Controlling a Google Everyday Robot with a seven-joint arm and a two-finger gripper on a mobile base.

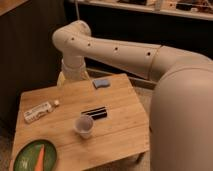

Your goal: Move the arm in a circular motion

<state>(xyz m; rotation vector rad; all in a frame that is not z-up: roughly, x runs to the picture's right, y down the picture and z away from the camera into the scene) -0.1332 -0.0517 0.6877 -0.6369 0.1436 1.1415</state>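
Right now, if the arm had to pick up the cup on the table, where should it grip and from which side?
Probably one wall at the rim, coming straight down: the cup stands upright, mouth open, with nothing touching it on the table. The gripper hangs high over the far part of the table, under the bend of the arm.
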